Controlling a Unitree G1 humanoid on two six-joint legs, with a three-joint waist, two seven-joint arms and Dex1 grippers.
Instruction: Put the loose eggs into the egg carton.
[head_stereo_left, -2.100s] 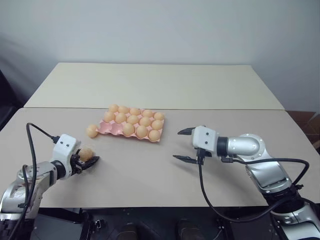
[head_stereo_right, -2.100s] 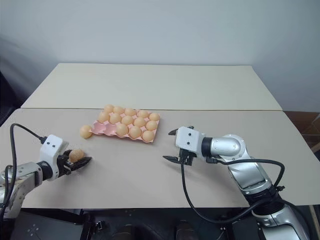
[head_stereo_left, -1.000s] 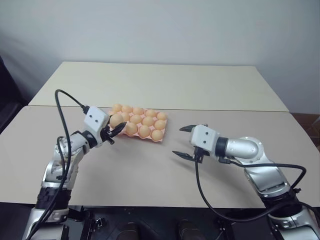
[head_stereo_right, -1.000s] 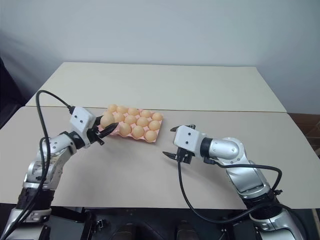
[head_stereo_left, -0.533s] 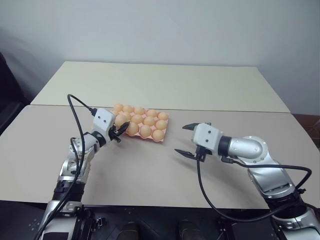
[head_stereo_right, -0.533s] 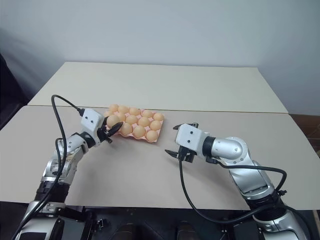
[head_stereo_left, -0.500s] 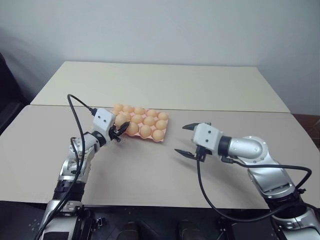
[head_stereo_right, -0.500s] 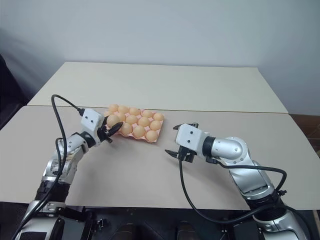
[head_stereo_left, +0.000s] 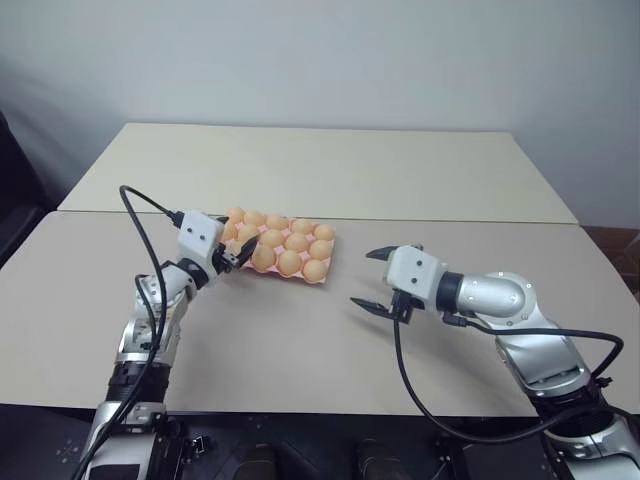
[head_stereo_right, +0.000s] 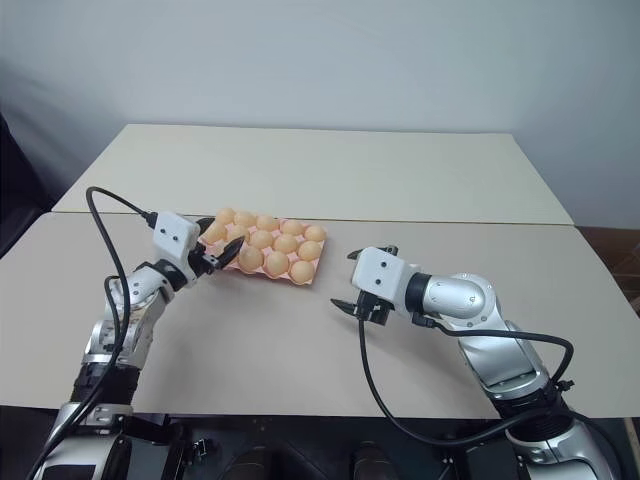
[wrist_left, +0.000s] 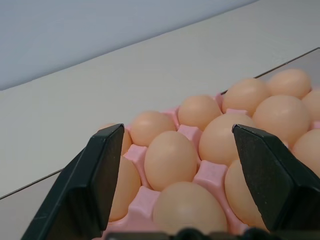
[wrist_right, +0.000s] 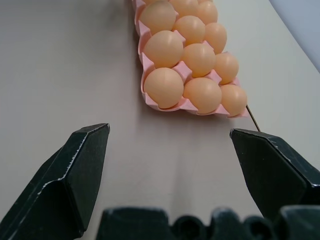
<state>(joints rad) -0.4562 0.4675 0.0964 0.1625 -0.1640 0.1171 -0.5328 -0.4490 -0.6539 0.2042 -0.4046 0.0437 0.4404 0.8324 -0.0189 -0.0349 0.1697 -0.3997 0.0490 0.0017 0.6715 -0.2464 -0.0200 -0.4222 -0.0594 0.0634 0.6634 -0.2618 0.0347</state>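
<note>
Pink moulded pulp cradles rows of tan eggs (head_stereo_left: 272, 238): the egg carton (head_stereo_left: 322, 274) sits mid-table, every cup I can see filled. My left gripper (head_stereo_left: 237, 254) hangs at its near-left corner, jaws apart and empty, an egg (wrist_left: 170, 159) seated between them in the wrist view. My right gripper (head_stereo_left: 386, 281) waits well apart over bare table (head_stereo_left: 300, 350), jaws wide, holding nothing. I judge these shells light, smooth and brittle; I'd pinch one gently across its widest girth.

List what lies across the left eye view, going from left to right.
Left gripper → egg carton full of eggs → right gripper, all above the table.
</note>
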